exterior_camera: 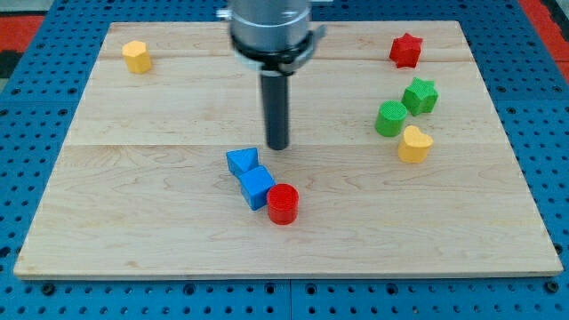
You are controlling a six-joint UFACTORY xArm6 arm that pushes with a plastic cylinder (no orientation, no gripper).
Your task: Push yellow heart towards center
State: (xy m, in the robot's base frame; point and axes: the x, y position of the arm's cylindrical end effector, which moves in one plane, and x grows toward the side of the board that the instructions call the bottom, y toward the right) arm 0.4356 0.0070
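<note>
Tip point(278, 147) just above blue triangle point(242, 161), mid-board; yellow heart point(414, 143) well right, touching green cylinder point(390, 118). No jaws on my rod.

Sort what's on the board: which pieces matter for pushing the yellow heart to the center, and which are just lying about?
Job: yellow heart at the view's right; my tip, mid-board, well left of it.

Lying about: green cylinder, green star, red star, yellow block, blue triangle, blue cube, red cylinder.
</note>
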